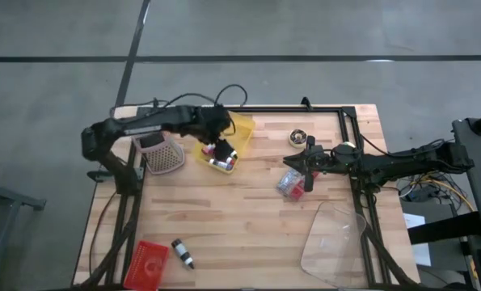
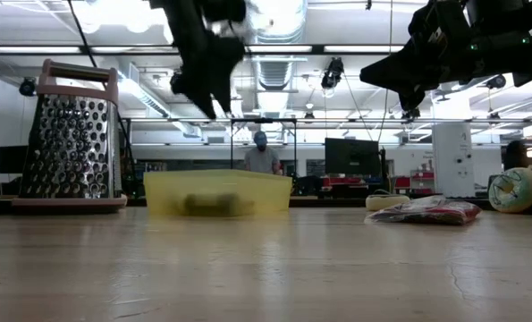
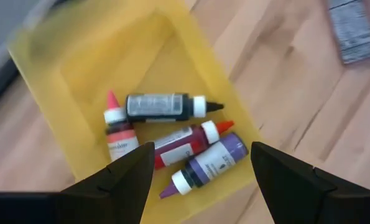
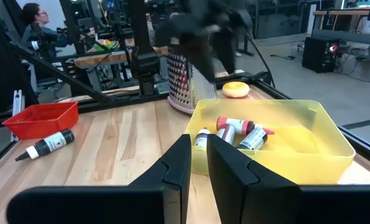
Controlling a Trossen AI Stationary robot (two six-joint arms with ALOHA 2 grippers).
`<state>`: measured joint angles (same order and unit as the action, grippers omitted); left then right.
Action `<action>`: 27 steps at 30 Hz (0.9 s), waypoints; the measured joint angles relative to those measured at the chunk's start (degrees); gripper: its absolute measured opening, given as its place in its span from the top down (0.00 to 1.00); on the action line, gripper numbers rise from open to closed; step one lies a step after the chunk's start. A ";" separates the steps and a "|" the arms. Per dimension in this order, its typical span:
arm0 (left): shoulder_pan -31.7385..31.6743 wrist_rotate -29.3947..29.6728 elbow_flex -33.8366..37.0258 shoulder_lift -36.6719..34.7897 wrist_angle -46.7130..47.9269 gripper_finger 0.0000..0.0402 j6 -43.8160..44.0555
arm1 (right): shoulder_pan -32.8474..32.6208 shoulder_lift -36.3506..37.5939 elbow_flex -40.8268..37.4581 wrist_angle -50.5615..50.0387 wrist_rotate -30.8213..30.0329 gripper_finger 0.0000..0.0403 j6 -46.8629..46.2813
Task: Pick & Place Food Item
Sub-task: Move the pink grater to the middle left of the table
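We record a light wooden slatted table (image 1: 248,218) with black frame rails. Largest on it is a clear plastic sheet-like lid (image 1: 333,238) at five o'clock from the table's centre. Next, a shallow yellow plastic bin (image 1: 242,127) at eleven o'clock holds four small food-colouring bottles: a black one (image 3: 157,106), a dark red one with a red cap (image 3: 188,139), a purple one (image 3: 212,158) and a pinkish one with a red tip (image 3: 118,134). Just beside the bin at nine o'clock stands a metal box grater (image 1: 161,153). A red plastic mesh basket (image 1: 146,263) lies at seven o'clock, with a further black bottle (image 1: 182,253) just beside it. A crinkled red-and-silver food packet (image 1: 289,183) rests at three o'clock of centre. The left gripper (image 3: 200,165) hangs over the bin with fingers spread wide, gripping nothing. The right gripper (image 4: 199,167) hovers near the packet, fingers nearly together, empty. A person (image 2: 262,154) stands in the room beyond.
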<state>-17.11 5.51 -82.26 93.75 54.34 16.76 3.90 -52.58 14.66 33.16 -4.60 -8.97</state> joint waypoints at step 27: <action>26.72 29.23 1.53 -9.89 14.22 0.33 26.01 | -0.02 0.00 0.00 -0.08 0.01 0.88 0.00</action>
<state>9.61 34.74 -80.73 83.86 68.55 42.77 3.88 -52.58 14.66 33.08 -4.60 -8.97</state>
